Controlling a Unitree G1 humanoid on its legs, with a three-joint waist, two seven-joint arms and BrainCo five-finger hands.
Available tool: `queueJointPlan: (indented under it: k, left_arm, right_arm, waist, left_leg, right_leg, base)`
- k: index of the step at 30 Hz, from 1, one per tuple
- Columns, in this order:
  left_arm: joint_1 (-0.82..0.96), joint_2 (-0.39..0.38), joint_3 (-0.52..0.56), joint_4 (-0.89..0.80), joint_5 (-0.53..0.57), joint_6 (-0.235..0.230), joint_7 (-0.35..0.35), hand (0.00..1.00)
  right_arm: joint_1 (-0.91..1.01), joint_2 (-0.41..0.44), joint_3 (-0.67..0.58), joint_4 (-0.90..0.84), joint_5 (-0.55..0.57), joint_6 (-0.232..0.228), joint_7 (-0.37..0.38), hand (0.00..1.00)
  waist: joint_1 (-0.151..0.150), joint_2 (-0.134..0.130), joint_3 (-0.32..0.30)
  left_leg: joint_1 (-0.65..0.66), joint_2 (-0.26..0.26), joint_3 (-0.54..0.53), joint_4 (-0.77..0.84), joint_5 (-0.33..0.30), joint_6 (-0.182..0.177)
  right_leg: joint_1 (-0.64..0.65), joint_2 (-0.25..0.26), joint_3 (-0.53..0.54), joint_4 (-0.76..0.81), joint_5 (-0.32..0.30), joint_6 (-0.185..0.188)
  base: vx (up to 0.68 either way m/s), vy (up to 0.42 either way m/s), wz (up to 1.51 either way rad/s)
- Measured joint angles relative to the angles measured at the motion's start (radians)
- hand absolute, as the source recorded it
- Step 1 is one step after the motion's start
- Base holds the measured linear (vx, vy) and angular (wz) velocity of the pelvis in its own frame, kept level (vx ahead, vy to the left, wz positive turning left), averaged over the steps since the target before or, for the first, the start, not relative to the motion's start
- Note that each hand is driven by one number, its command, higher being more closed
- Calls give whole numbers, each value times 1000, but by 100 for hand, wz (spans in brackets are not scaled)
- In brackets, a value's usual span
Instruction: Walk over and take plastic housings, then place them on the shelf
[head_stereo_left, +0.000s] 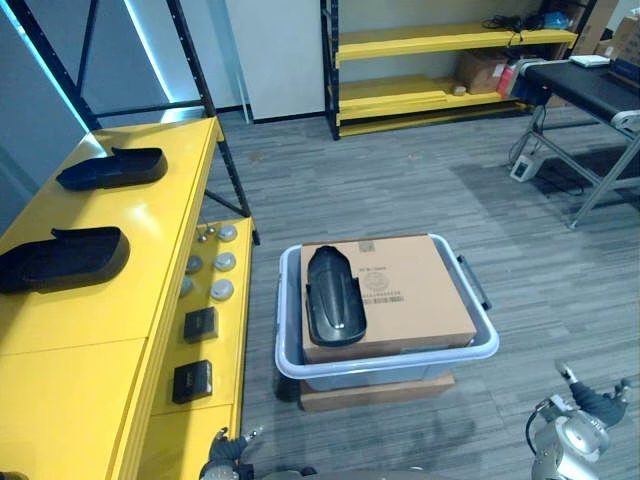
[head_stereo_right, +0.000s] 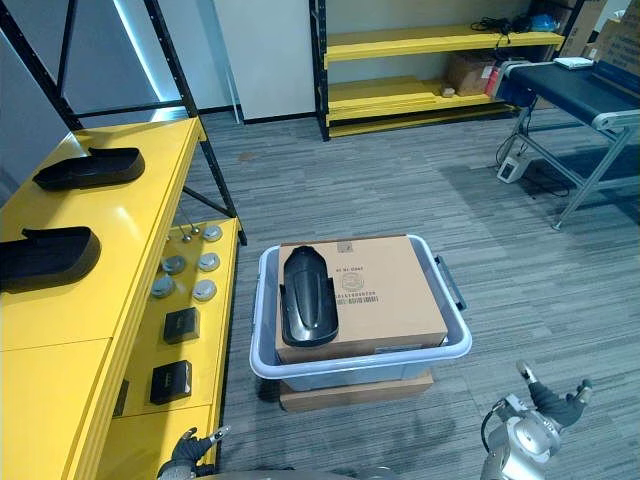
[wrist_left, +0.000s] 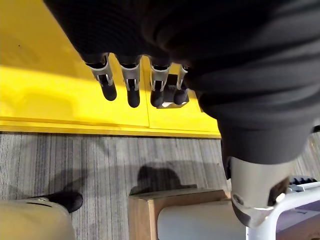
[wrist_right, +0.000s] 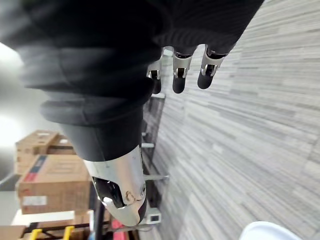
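Note:
One black plastic housing (head_stereo_left: 335, 295) lies on the left part of a cardboard box (head_stereo_left: 415, 285) that sits in a grey bin (head_stereo_left: 388, 361) on the floor ahead. Two more black housings (head_stereo_left: 112, 167) (head_stereo_left: 60, 258) rest on the top of the yellow shelf (head_stereo_left: 150, 230) at the left. My left hand (head_stereo_left: 228, 455) hangs low beside the shelf's near end, its fingers (wrist_left: 132, 82) straight and holding nothing. Low at the right, over bare floor, my right hand (head_stereo_left: 592, 403) is open too, its fingers (wrist_right: 187, 65) straight.
The shelf's lower level carries small black boxes (head_stereo_left: 200, 324) and round grey parts (head_stereo_left: 222, 262). A flat cardboard box (head_stereo_left: 375, 392) lies under the bin. A conveyor (head_stereo_left: 590, 85) stands at the far right, a yellow rack (head_stereo_left: 440, 42) at the back. A person's shoe (wrist_left: 62, 201) shows on the floor.

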Motion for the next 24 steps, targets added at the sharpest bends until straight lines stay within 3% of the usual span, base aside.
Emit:
queueJointPlan:
  k: [4, 8, 11, 18, 24]
  left_arm:
    - [6, 16, -14, -6, 2, -7, -6, 0]
    - [11, 30, -20, -14, 2, -26, -20, 0]
    - [18, 41, -20, -23, 9, -30, -24, 0]
    - [57, 46, -39, -22, 11, -33, -23, 0]
    - [53, 45, -42, -24, 11, -35, -21, 0]
  right_arm:
    - [-11, -98, 166, -121, -77, -18, 77, 0]
    - [-57, -137, 289, -135, -150, -38, 146, 0]
    - [-94, -149, 361, -104, -194, -40, 183, 0]
    - [-229, -171, 507, 131, -254, -19, 201, 0]
    - [-360, -164, 568, 362, -327, 30, 202, 0]
  waist:
    - [1, -6, 1]
    - [7, -15, 5]
    - [33, -22, 10]
    - [43, -12, 18]
    - [84, -9, 47]
  left_leg:
    - [-7, -5, -13, -2, 1, 1]
    - [-19, -12, -48, -2, 6, 9]
    - [-36, -18, -71, -2, 11, 14]
    - [-86, -50, -150, -22, 39, 25]
    - [-131, -62, -206, -39, 68, 25]
  right_leg:
    - [4, -4, -13, -8, 1, 0]
    - [19, -9, -50, -27, 3, 3]
    - [19, -14, -77, -37, 3, 3]
    - [10, -39, -165, -56, 1, 6]
    - [-10, -42, -222, -57, 2, 7]
  base:
    - [45, -2, 8]
    - [25, -11, 29]
    - [20, -8, 29]
    - [23, 10, 36]
    - [17, -4, 30]
